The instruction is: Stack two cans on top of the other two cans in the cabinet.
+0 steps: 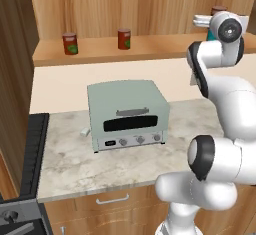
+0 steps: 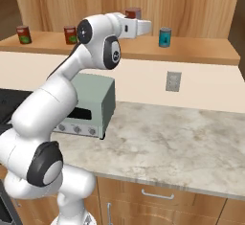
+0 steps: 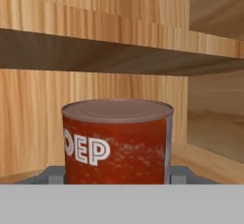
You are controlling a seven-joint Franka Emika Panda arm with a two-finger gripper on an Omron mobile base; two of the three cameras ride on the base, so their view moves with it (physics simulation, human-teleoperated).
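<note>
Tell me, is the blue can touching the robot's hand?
Apart. The right base view shows bare wooden back wall between the blue can and the gripper.

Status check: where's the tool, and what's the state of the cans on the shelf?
Tool up at the cabinet shelf, red can between its fingers, grip unconfirmed. Two red cans stand apart, unstacked. Teal can just right of the tool.

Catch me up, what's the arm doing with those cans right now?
The arm has its pincer reaching into the cabinet shelf, with a red can sitting between its fingertips in the hand view; whether it's squeezed tight can't be told. A teal can stands just right of it on the shelf. Two more red cans wait at the shelf's left end, nothing stacked yet.
</note>
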